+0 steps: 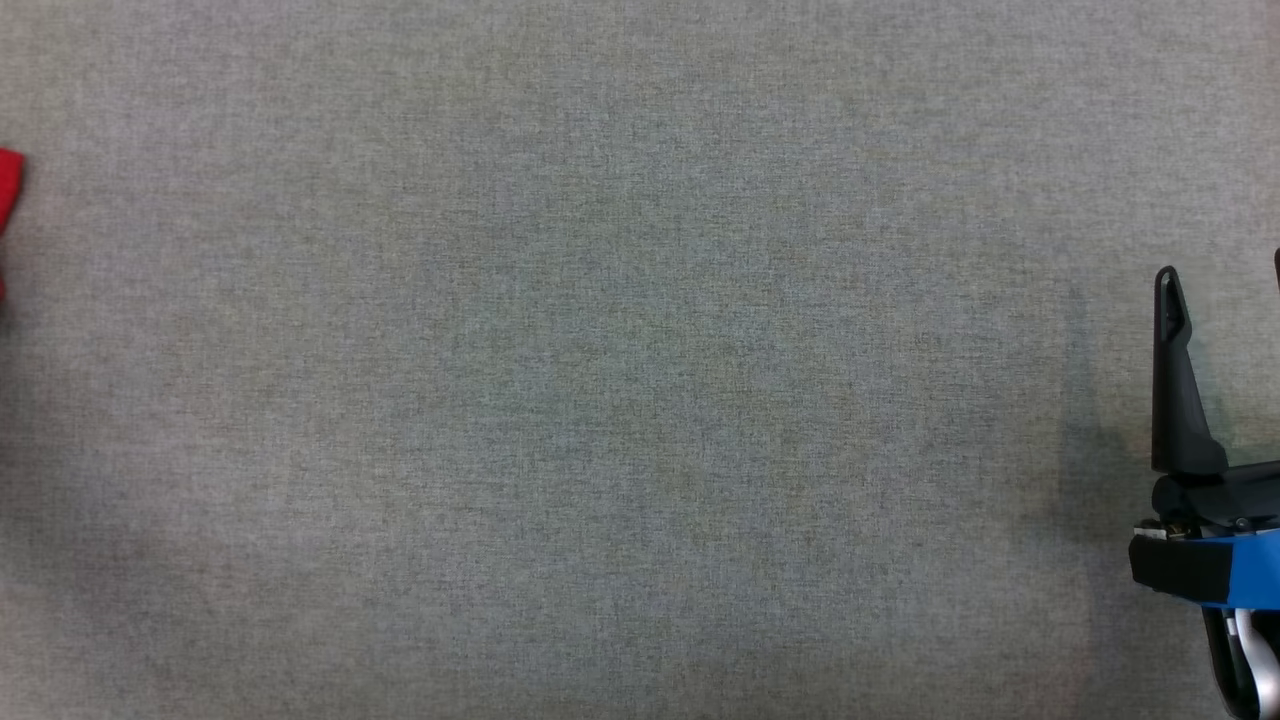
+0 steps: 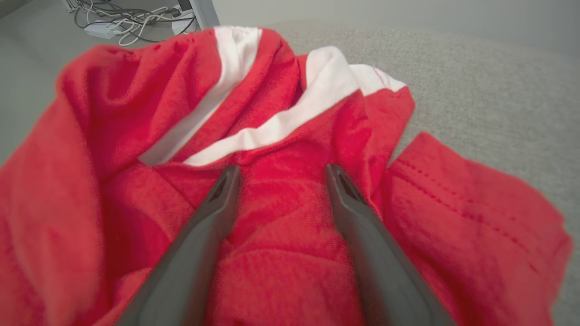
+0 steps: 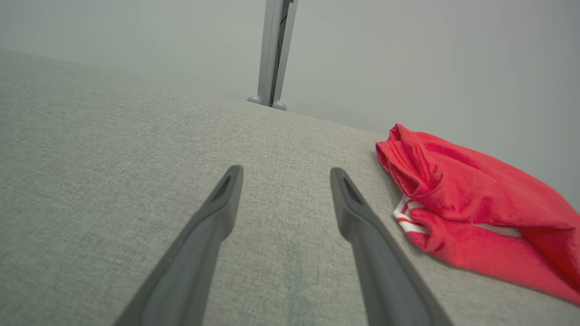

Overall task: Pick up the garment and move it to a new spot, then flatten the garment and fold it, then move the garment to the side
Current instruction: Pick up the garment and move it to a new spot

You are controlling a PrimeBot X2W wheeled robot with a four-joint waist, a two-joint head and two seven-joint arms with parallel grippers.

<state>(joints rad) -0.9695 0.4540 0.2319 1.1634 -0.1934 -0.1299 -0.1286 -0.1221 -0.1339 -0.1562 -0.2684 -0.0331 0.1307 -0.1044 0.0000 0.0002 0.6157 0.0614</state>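
The garment is red with white stripes and lies crumpled on the grey table. My left gripper hovers right over it, open, its two dark fingers spread with a ridge of red cloth between them and not pinched. In the head view a sliver of the garment pokes in at the far left edge. My right gripper stands open at the lower right, far from the cloth. In the right wrist view the right gripper is over bare table, with another red garment off to its right.
The grey fabric-covered table spreads wide across the head view. Beyond its far edge stands a grey post on two feet. Cables and a power strip lie on the floor past the table's edge.
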